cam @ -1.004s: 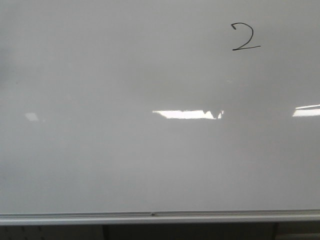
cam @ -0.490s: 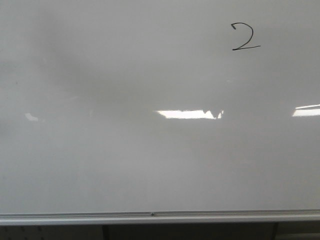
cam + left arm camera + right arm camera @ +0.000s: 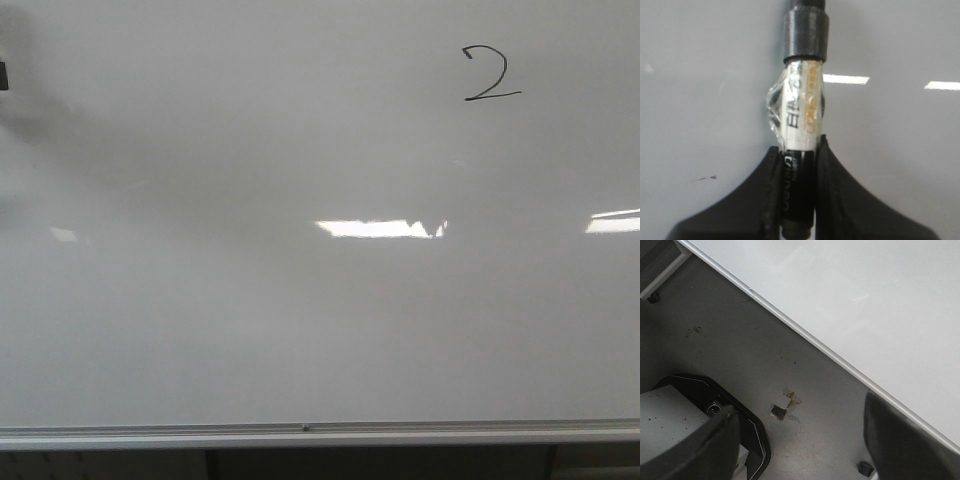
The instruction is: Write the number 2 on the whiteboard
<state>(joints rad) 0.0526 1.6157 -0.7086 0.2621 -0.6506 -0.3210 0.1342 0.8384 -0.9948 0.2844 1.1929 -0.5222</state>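
Dark blur [image 3: 3, 75] entered; glossy whiteboard [image 3: 300, 320] bears number 2 [image 3: 490, 75]

The front view faces the whiteboard [image 3: 300, 300] squarely from close by. The left wrist view looks along its pincer [image 3: 799, 200] at the same board, very near. The right wrist view looks down on the board's edge and the floor [image 3: 755, 355].

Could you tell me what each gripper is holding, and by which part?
Left gripper: the marker, jaws closed on its black rear end. Right gripper: nothing, jaws open.
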